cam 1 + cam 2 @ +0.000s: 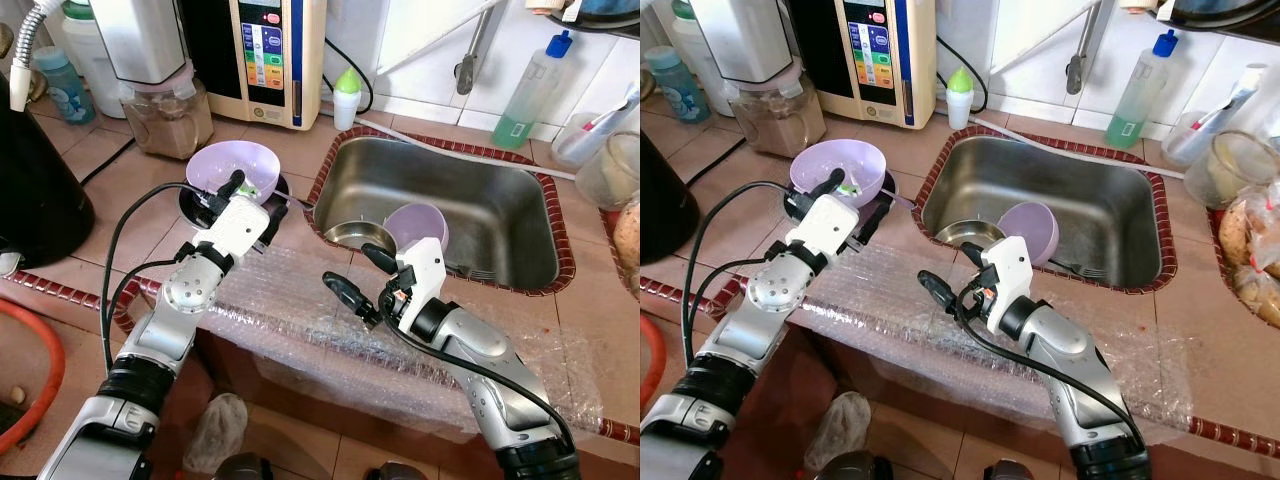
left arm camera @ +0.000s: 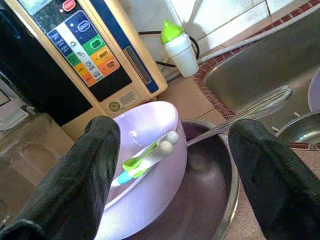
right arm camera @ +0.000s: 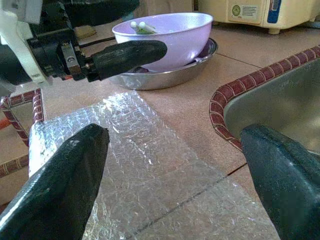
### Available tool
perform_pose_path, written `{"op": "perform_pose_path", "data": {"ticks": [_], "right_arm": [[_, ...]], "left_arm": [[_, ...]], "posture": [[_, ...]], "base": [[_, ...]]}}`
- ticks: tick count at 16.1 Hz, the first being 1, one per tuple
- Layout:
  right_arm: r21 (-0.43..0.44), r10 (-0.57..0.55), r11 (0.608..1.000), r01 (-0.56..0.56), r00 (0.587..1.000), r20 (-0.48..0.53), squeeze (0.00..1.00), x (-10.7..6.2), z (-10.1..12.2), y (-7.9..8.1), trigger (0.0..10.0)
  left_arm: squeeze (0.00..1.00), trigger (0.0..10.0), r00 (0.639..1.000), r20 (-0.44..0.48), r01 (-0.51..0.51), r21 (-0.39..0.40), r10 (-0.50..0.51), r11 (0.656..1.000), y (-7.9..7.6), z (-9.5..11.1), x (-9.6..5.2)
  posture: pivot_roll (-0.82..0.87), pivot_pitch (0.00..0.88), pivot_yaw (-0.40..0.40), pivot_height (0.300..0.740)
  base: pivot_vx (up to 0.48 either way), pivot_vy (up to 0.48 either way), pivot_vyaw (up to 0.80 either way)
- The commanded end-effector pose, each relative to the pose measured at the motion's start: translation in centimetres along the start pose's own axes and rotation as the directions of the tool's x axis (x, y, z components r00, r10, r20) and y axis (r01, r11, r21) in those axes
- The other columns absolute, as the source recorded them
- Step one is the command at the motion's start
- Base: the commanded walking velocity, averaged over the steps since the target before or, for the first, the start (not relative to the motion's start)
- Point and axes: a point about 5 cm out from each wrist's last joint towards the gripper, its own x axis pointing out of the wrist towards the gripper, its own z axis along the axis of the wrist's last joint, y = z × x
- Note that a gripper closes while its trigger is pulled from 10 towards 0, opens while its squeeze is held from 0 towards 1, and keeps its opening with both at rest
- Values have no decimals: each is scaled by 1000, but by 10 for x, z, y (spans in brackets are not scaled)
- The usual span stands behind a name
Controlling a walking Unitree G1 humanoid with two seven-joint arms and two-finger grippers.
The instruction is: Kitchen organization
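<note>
**Bowl on the counter, both claws spread**

Bowl first: the lavender bowl [image 1: 234, 165] sits tilted in a shallow steel pan [image 2: 210, 200] on the tiled counter, just left of the sink [image 1: 520, 215] and in front of the cream water machine [image 1: 265, 55]. The left gripper [image 1: 218, 197] hangs right at its near rim, fingers spread wide and holding nothing. From where I stand it looks set to take that bowl.

To do it well, I'd say one finger should go inside the rim and one outside, clear of the pan's edge, then close gently, since the bowl leans and could slide or tip. Lifting level would keep what's inside from spilling out.

The right gripper [image 1: 358, 274] hovers over the bubble wrap [image 1: 300, 300] laid along the counter's front edge, its fingers also apart and empty.

Inside the lavender bowl lie small utensils, green and blue with pale rounded ends [image 2: 145, 159]; I can't tell exactly what they are. A long metal handle [image 2: 240, 116] rests across the pan. In the sink, a second lavender bowl [image 1: 420, 228] leans beside a small steel dish [image 1: 350, 235].
</note>
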Motion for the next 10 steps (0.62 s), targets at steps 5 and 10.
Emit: {"op": "perform_pose_path", "data": {"ticks": [5,10], "right_arm": [[-10,20,1000,-20,1000,12,0,-1,3,4,10000],[-7,44,999,-44,999,15,0,1,6,5,10000]], "left_arm": [[0,0,999,44,3,36,-5,999,-2,3,5],[0,0,998,63,-23,55,19,998,-6,4,7]], "posture": [[-53,56,24,740],[-53,55,7,740]], "base": [[0,0,0],[0,0,0]]}}
